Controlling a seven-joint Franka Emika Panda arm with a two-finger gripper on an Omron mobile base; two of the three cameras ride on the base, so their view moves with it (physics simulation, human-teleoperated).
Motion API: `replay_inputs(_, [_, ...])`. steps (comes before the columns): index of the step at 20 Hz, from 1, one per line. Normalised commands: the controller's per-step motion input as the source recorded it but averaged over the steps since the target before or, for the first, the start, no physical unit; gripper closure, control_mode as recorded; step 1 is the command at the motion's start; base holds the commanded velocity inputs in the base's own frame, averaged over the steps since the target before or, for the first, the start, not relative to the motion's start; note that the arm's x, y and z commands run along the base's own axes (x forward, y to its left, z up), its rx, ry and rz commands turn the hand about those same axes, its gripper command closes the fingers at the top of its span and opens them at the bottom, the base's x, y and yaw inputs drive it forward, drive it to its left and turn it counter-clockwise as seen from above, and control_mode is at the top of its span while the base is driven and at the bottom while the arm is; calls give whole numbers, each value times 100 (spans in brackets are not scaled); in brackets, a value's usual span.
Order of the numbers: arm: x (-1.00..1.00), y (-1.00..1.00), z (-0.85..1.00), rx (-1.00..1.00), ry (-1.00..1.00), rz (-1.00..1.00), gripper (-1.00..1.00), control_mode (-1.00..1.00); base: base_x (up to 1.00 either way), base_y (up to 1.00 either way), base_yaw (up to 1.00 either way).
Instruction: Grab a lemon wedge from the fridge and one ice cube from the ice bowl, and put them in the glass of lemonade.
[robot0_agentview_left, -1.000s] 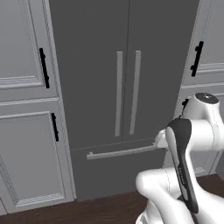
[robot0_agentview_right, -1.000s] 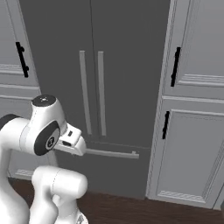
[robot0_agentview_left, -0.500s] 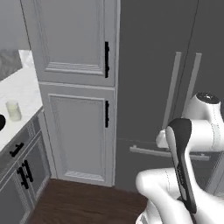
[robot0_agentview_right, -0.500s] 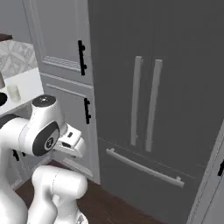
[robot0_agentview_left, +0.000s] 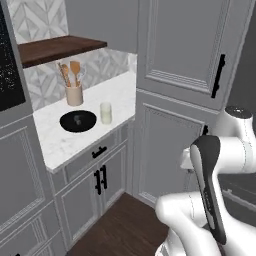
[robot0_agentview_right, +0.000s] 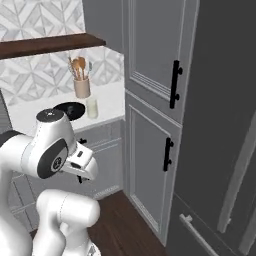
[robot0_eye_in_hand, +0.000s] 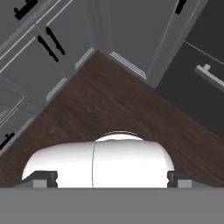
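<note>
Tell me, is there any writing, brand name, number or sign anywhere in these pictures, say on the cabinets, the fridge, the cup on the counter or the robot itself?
None can be read.
The fridge, the cabinet doors, the counter, the glass and the utensil holder all show plain surfaces.
The small round mark on the arm's joint is too blurred to read.

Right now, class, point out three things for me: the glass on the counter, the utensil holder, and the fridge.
glass (robot0_agentview_left: 105, 113), left base view, middle of its side.
utensil holder (robot0_agentview_left: 74, 95), left base view, front of the cup.
fridge (robot0_agentview_right: 220, 125), right base view, dark door panel.
</note>
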Motion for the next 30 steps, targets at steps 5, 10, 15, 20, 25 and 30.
replay_inputs(5, [0,0,0,0,0,0,-100,100,100,6,64])
replay_inputs(10, [0,0,0,0,0,0,-100,100,100,1,57])
replay_inputs(15, [0,0,0,0,0,0,-100,100,92,-15,35])
replay_inputs(20, [0,0,0,0,0,0,-100,100,48,-64,9])
replay_inputs(25, [0,0,0,0,0,0,-100,100,32,-11,0])
replay_inputs(30, [52,0,-15,0,0,0,-100,-100,11,0,0])
